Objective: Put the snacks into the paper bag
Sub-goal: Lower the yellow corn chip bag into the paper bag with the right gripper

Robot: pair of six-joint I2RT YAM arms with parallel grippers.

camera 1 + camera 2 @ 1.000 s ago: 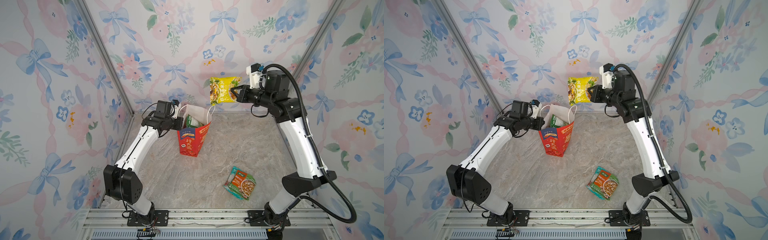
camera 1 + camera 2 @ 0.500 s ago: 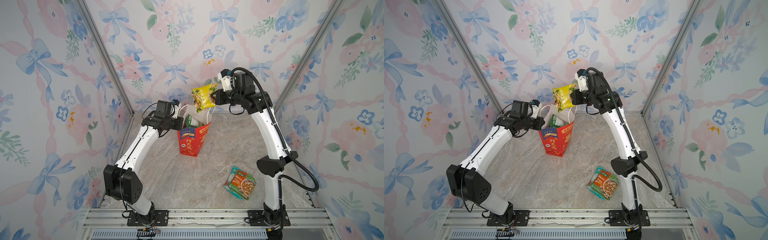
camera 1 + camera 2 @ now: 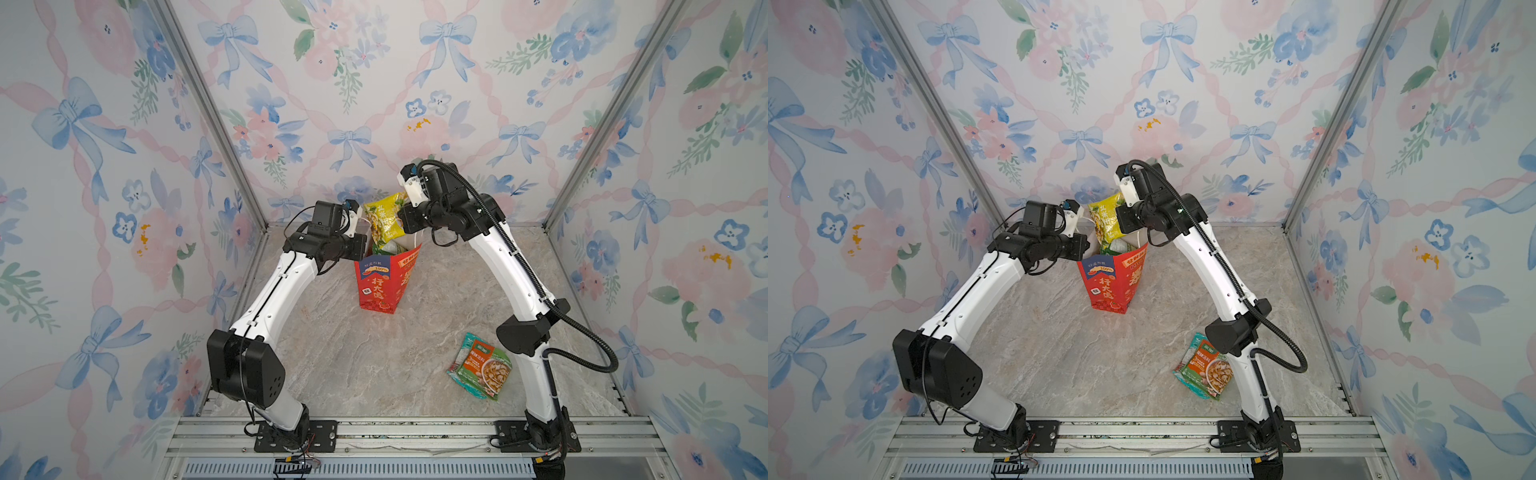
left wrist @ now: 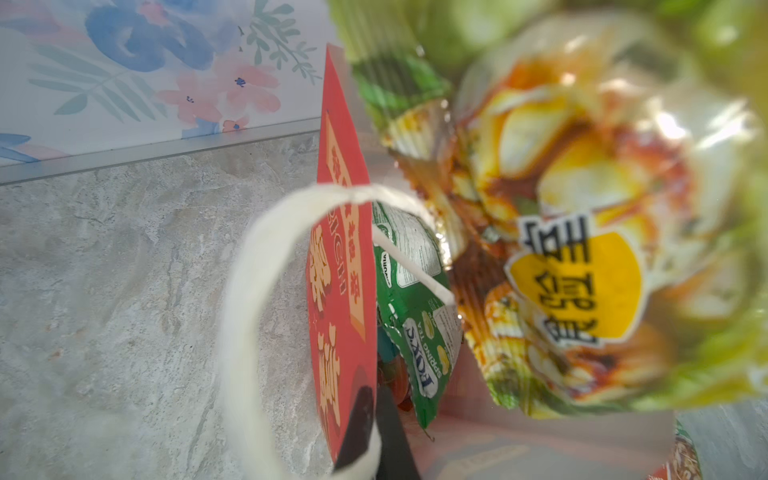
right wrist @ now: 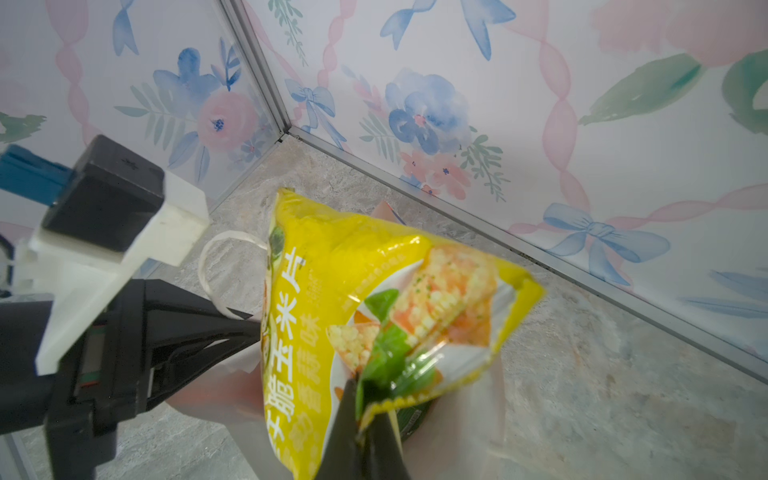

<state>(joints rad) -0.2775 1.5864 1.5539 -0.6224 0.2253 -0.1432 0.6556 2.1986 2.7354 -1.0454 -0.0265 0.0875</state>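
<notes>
red paper bag (image 3: 384, 282) stands upright toward the back of the marble surface (image 3: 332, 353), its mouth open and already holding snacks; in the left wrist view a green fox's packet (image 4: 419, 332) sits inside against the red wall, with something orange-red deeper down that is too dark to name; the left gripper (image 4: 374, 432) has its fingers together on the rim of the bag's wall beside the white cord handle (image 4: 249, 291), so it seems to be holding the mouth steady; the right gripper (image 5: 365, 424) has its fingers clamped on one edge of the yellow packet (image 3: 384, 222), which hangs at the bag's opening in both top views, its lower end at or just past the rim and most of it above; whether it already touches the packets inside i cannot tell; so the step in hand looks like lowering this yellow packet in and letting go; it is not yet released; one more snack, the teal and orange packet (image 3: 480, 365), lies flat on the surface near the base of the right arm, well apart from the bag; no other loose packets show on the surface, so by my judgement the task is most of the way along: several are in, one is at the mouth, and one is left to fetch; how many exactly lie in the bag is hidden.
</notes>
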